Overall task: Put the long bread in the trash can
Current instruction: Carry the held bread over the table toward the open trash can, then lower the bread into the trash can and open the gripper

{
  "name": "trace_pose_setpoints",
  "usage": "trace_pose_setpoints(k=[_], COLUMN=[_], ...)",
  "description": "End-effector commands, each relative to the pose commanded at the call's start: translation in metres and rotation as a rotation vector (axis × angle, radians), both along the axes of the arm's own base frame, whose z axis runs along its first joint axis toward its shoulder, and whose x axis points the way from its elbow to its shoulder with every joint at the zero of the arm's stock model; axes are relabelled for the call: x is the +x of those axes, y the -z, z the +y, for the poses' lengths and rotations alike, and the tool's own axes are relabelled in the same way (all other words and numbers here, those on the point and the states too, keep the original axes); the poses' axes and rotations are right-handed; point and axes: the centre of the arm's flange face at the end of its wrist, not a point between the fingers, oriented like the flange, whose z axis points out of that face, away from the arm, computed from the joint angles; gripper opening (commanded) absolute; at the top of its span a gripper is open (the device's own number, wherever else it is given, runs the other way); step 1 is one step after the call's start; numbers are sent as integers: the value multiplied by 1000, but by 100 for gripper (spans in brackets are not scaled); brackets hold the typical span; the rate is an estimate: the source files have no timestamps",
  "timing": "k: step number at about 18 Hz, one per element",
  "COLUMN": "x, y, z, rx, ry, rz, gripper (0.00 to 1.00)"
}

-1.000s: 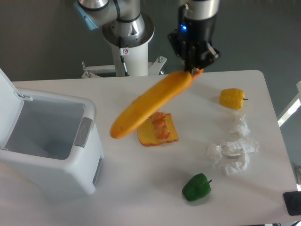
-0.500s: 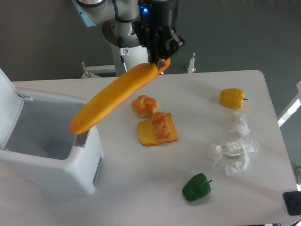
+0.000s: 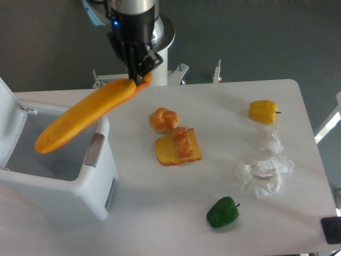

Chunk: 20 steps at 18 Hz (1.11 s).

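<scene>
The long bread is an orange-yellow loaf held in the air, slanting down to the left. My gripper is shut on its upper right end. The loaf's lower end hangs over the open mouth of the trash can, a white boxy bin at the left with its lid raised and a grey latch on its front wall. The bin's inside looks bare where I can see it.
A knotted bun and a toast slice with a topping lie mid-table. A yellow pepper sits at the right, crumpled white paper below it, and a green pepper near the front edge.
The gripper has carried the long bread leftward from above the toast, uncovering the bun. The loaf's low end now hangs over the open bin.
</scene>
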Motion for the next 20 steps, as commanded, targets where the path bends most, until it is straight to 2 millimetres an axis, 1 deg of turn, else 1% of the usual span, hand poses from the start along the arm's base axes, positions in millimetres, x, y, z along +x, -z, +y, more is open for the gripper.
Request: trace_pose_setpoints(k=[3, 7, 10, 12, 14, 16, 17, 18, 20], x=[7, 5, 4, 2, -1, -3, -4, -5, -6], y=[6, 8, 10, 13, 14, 11, 11, 9, 5], z=[8, 12, 14, 16, 20, 22, 23, 24, 25], rx=[-7, 1, -1, -4, 9, 32, 39, 52, 78], ry=[22, 23, 23, 23, 23, 22, 21, 12, -19], rz=[-8, -3, -4, -7, 6, 22, 27, 36, 48], gripper=[18, 31, 35, 43, 56, 67, 85, 100, 100])
